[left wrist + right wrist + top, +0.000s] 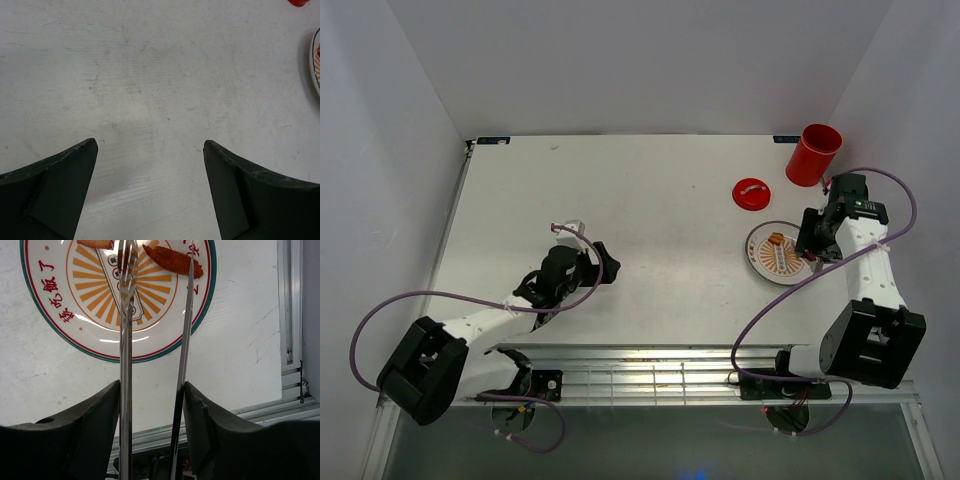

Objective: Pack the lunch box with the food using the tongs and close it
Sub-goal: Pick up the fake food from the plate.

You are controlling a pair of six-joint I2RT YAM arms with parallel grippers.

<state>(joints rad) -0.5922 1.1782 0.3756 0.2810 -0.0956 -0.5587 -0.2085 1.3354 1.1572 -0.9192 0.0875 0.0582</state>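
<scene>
The tongs (125, 365) sit between the fingers of my right gripper (151, 385), one silver arm against each finger, their tips spread over the orange-patterned plate (65, 325). A reddish-brown piece of food (172, 261) lies between the tips, and another piece (95, 243) shows at the plate's top edge. From above, the right gripper (817, 243) hangs over the plate's right side (760, 262). The red lunch box (815, 153) stands upright and open behind it, and its lid (752, 192) lies flat to the left. My left gripper (150, 145) is open over bare table.
The left arm (560, 280) rests mid-left on the table, far from the plate. An aluminium rail (290, 340) runs along the table's near edge, well in front of the right gripper. White walls enclose the table on three sides.
</scene>
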